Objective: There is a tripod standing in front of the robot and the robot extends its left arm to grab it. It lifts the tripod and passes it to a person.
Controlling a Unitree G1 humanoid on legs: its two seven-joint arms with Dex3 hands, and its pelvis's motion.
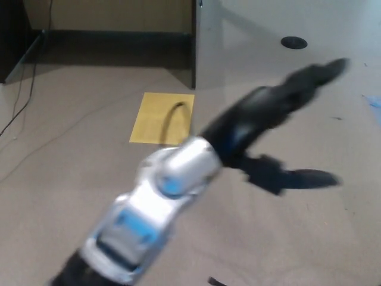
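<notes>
left hand [271, 128] | blurred, fingers apparently spread | holding nothing

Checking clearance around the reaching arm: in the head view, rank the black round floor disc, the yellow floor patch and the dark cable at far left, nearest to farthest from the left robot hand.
Measured from the left robot hand, open and blurred:
1. Black round disc, up beyond the fingertips.
2. Yellow patch, on the floor to its left.
3. Dark cable, along the far left edge.

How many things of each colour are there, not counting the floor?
Black: at least 3, the left robot hand, open and holding nothing, a round black disc on the grey surface, and the dark cable at far left.
Yellow: 1, a flat yellow sheet on the floor.
Silver and blue: 1, the robot's wrist and forearm.
Total: at least 5. No tripod shows.
</notes>
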